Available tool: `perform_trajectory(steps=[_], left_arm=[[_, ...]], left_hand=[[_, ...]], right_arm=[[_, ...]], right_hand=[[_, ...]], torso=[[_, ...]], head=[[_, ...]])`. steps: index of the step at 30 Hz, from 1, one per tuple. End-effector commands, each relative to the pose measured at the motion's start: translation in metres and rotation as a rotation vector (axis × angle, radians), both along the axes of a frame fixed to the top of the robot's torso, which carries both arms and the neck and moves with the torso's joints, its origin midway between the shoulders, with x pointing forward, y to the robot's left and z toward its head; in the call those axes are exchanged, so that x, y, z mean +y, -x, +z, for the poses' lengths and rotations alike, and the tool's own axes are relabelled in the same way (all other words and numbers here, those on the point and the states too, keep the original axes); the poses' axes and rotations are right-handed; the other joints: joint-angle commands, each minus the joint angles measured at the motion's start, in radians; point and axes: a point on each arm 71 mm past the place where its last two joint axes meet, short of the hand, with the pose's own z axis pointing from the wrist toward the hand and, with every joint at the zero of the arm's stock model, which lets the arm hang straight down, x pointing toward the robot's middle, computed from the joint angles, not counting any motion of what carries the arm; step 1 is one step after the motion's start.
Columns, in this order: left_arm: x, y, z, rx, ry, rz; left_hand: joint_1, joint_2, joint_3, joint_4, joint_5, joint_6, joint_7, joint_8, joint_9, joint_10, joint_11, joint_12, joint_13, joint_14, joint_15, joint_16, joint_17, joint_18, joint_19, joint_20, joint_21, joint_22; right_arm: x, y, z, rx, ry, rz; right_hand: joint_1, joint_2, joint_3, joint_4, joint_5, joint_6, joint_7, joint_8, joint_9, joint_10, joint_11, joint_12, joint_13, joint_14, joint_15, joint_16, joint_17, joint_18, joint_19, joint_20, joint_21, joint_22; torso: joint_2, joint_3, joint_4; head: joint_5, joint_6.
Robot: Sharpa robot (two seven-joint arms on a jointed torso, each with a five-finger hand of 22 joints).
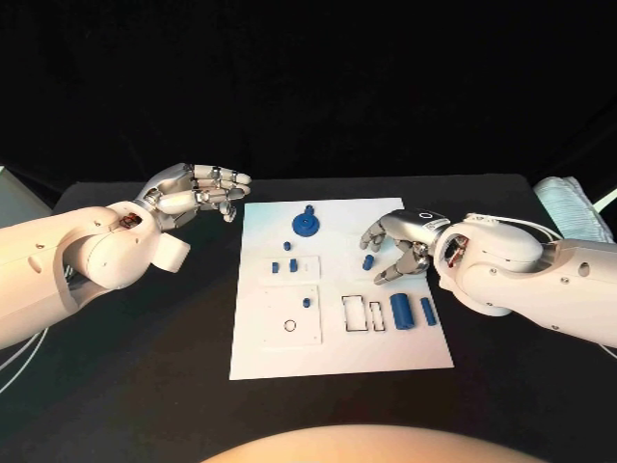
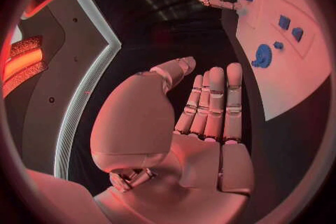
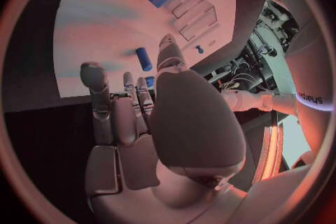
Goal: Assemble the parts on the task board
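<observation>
right hand (image 1: 399,249) empty, fingers apart over task board (image 1: 339,352); left hand (image 1: 198,193) curled, empty.

I see a matt white task board (image 1: 339,352) lying on a dull black table (image 1: 142,386), with smooth blue plastic-looking parts (image 1: 403,313) on it. My left hand (image 1: 198,191) and right hand (image 1: 399,249) look like brushed silver metal, on glossy white plastic-looking arm shells (image 1: 59,265).

Only a partial word, perhaps "sharpa" upside down, on a white panel (image 3: 310,99) at the rim
</observation>
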Motion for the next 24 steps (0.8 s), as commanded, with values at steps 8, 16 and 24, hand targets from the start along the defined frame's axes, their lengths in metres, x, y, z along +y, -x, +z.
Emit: perform_trajectory(steps=[8,16,24], left_arm=[[0.0,0.0,0.001,-0.003,0.015,-0.009],[0.001,0.0,0.001,-0.001,0.013,-0.007],[0.002,0.001,0.001,0.002,0.011,-0.005]], left_hand=[[-0.009,-0.002,-0.001,0.003,0.0,-0.008,0.012,0.007,-0.001,-0.006,0.001,0.007,-0.001,0.0,0.004,-0.005,-0.002,0.014,0.001,0.006,-0.001,-0.001],[-0.009,-0.002,-0.001,0.003,0.0,-0.008,0.012,0.007,-0.001,-0.006,0.001,0.007,-0.001,0.0,0.004,-0.005,-0.002,0.014,0.001,0.006,-0.001,-0.001],[-0.009,-0.001,-0.001,0.003,0.001,-0.008,0.012,0.008,-0.001,-0.006,0.001,0.008,-0.001,0.0,0.004,-0.005,-0.002,0.014,0.001,0.006,-0.001,-0.001]], right_arm=[[0.009,0.0,-0.006,-0.057,-0.019,0.01],[0.013,-0.001,-0.009,-0.066,-0.017,0.011],[0.016,-0.003,-0.014,-0.061,0.003,0.016]], right_hand=[[0.042,0.083,0.139,-0.006,-0.087,0.103,0.041,0.049,0.016,0.119,-0.029,0.022,-0.013,0.036,-0.03,0.036,0.07,-0.022,0.062,-0.026,0.085,0.112],[0.049,0.091,0.212,-0.005,-0.101,0.146,0.045,0.044,0.002,0.168,-0.029,-0.029,-0.02,0.037,-0.029,0.041,0.078,-0.024,0.065,-0.026,0.093,0.13],[0.053,0.078,0.279,-0.007,-0.098,0.178,0.044,0.041,-0.008,0.193,-0.029,-0.07,-0.02,0.037,-0.029,0.043,0.08,-0.023,0.063,-0.026,0.092,0.137]], torso=[[0.0,-0.0006,0.0013],[-0.001,0.0,-0.0001],[-0.001,-0.0007,0.0006]], head=[[0.003,-0.003],[0.005,-0.005],[0.005,-0.009]])
